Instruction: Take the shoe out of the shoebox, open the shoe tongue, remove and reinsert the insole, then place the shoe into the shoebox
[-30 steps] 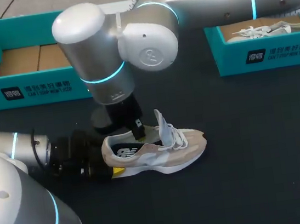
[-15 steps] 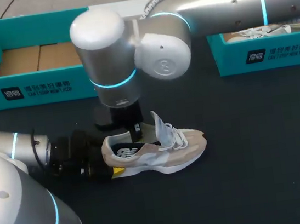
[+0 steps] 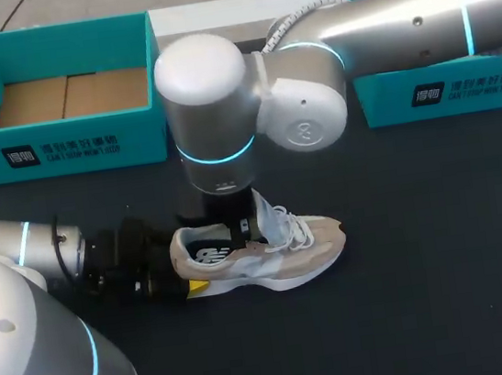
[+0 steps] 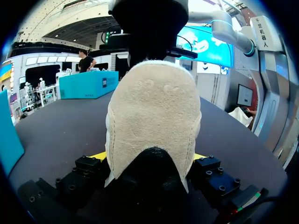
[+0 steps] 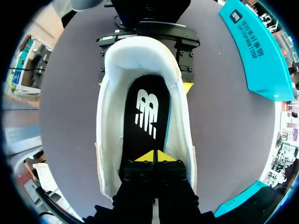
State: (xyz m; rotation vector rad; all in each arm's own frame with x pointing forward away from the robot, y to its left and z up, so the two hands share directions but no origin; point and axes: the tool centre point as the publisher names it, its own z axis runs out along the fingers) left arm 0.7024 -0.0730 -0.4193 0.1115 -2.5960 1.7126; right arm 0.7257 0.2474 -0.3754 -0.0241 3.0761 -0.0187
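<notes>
So the shoe point(image 3: 268, 250) is out of its box and sits on its sole on the table point(image 3: 413, 296), toe pointing to my right, roughly in the middle. The left gripper point(image 4: 149, 159) comes in low from behind and is clamped on the heel, one yellow tip on each side. I'd guess that's purely to act as a vise, so the shoe doesn't skid or tip while the other arm digs around inside. The tongue point(image 3: 268, 213) stands up and leans toward the toe, which leaves the mouth of the shoe wide open. That's what lets the right gripper point(image 5: 153, 156) drop straight down into the opening. Its two yellow tips are pressed together right over the black insole point(image 5: 147, 116), about where the tongue end of the opening starts. From its own wrist camera I honestly can't tell if there's a bit of insole pinched between them or if they're just closed above it. The insole looks flat and seated, so my read is we're in the insole step. The empty teal shoebox point(image 3: 61, 148) waits at the back left of the table, well apart from the shoe, so it's out of the way for now and handy for the last step.
</notes>
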